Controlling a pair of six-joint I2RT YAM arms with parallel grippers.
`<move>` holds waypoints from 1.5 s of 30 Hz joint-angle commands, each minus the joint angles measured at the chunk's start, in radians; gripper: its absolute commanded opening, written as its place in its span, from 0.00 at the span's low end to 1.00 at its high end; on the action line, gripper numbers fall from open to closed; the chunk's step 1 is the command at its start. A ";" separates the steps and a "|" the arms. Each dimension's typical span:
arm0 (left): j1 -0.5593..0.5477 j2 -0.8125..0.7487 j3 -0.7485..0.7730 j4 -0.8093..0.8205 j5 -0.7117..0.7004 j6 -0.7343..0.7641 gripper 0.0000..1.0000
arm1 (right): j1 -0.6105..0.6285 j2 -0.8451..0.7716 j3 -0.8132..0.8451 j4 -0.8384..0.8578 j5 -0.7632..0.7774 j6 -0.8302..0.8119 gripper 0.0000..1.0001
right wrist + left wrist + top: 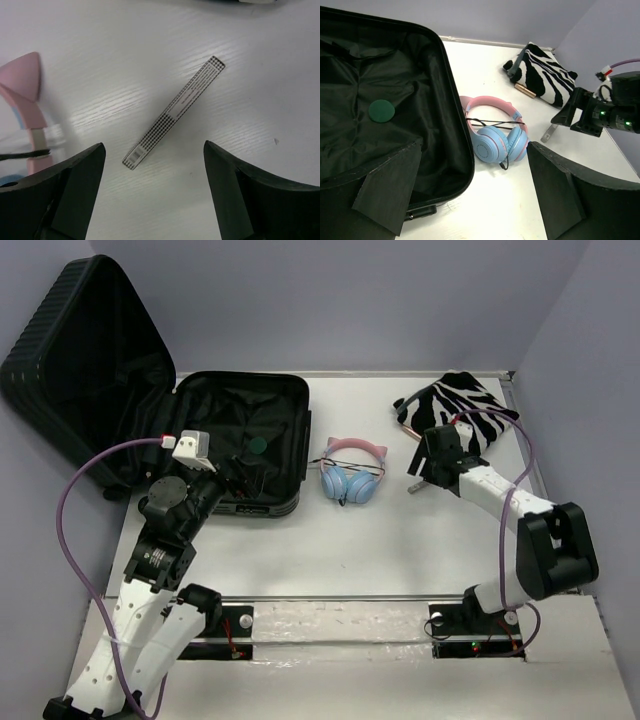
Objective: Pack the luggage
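Note:
The luggage (85, 355) lies open at the far left, its ribbed lid leaning back against the wall. A green disc (381, 110) rests on its black lining (350, 135). My left gripper (242, 474) hovers open over the case's front right corner, with nothing between its fingers (390, 190). Pink-and-blue cat-ear headphones (352, 472) lie just right of the case. My right gripper (421, 478) stands open above a thin checkered strip (175, 112) lying flat on the table, and does not touch it.
A zebra-striped pouch (465, 408) sits at the back right corner, with a small rose-gold tube (525, 91) beside it. Purple walls close in the back and both sides. My left arm's purple cable (75, 540) loops out to the left.

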 commanded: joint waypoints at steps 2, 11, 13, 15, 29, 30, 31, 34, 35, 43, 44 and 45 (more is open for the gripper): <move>-0.004 -0.006 0.032 0.052 0.019 0.003 0.99 | -0.054 0.148 0.092 -0.003 -0.012 -0.026 0.81; -0.002 -0.010 0.030 0.055 0.031 0.006 0.99 | -0.063 0.253 0.126 0.017 -0.024 -0.024 0.55; -0.002 -0.010 0.032 0.055 0.033 0.004 0.99 | -0.063 0.253 0.106 0.027 -0.032 -0.023 0.52; -0.002 -0.010 0.032 0.055 0.034 0.003 0.99 | -0.063 0.254 0.095 0.030 -0.032 -0.024 0.46; -0.002 -0.013 0.033 0.059 0.042 0.006 0.99 | -0.037 -0.058 0.021 0.063 -0.185 -0.093 0.25; -0.002 -0.013 0.033 0.058 0.042 0.004 0.99 | -0.020 -0.118 0.035 0.076 -0.235 -0.096 0.25; -0.002 -0.012 0.035 0.058 0.042 0.004 0.99 | 0.021 -0.138 0.047 0.086 -0.260 -0.095 0.25; 0.005 -0.013 0.035 0.058 0.039 0.004 0.99 | 0.108 -0.149 0.135 0.141 -0.331 -0.081 0.25; 0.007 -0.013 0.035 0.058 0.039 0.004 0.99 | 0.176 -0.116 0.167 0.191 -0.372 -0.079 0.25; 0.028 -0.022 0.032 0.053 0.011 0.004 0.99 | 0.420 0.351 0.702 0.279 -0.521 -0.052 0.22; 0.030 -0.026 0.030 0.053 0.010 0.006 0.99 | 0.432 0.433 0.806 0.279 -0.532 -0.044 0.23; 0.031 -0.026 0.033 0.053 0.010 0.006 0.99 | 0.432 0.470 0.857 0.274 -0.547 -0.033 0.27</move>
